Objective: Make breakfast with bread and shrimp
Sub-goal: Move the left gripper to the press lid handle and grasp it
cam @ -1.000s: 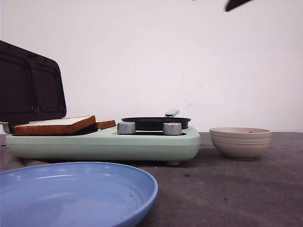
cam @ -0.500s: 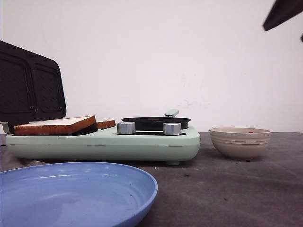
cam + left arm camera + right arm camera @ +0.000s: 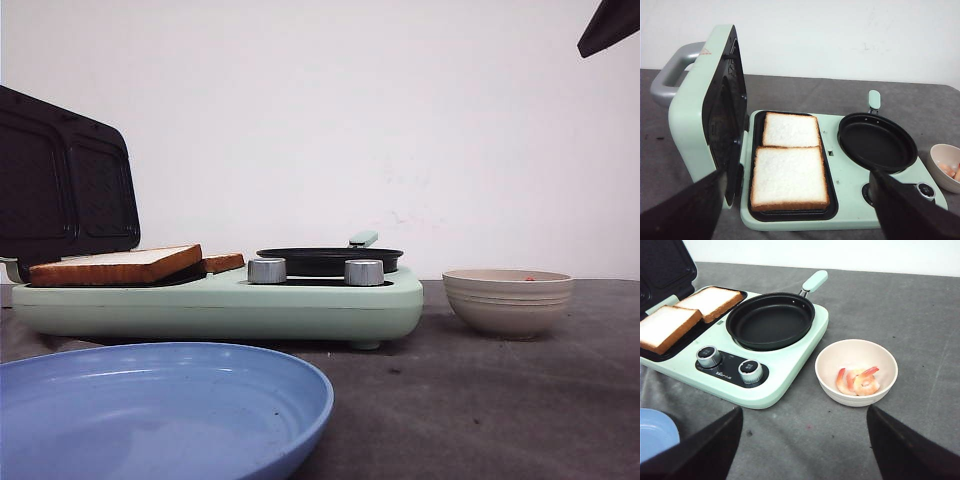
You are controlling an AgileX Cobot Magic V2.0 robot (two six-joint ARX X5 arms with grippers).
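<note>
Two slices of bread [image 3: 789, 177] [image 3: 790, 130] lie side by side in the black tray of a mint-green breakfast maker [image 3: 850, 200]. They also show in the front view [image 3: 115, 265] and the right wrist view [image 3: 662, 327]. Several orange-pink shrimp [image 3: 858, 380] lie in a beige bowl [image 3: 856, 397] right of the maker; only a red speck [image 3: 528, 278] shows in the front view. My left gripper [image 3: 797, 172] is open and empty, high above the near slice. My right gripper [image 3: 804, 410] is open and empty, high above the table near the bowl.
The maker's lid [image 3: 65, 185] stands open at the left. An empty black frying pan [image 3: 770, 320] sits on the maker's right half, behind two knobs [image 3: 750, 369]. A blue plate [image 3: 150, 410] lies in front of the maker. A dark arm part [image 3: 608, 25] shows at the front view's upper right.
The dark arm part at the top of the front view has moved from the top middle to the upper right corner. Bread, bowl and plate have not moved.
</note>
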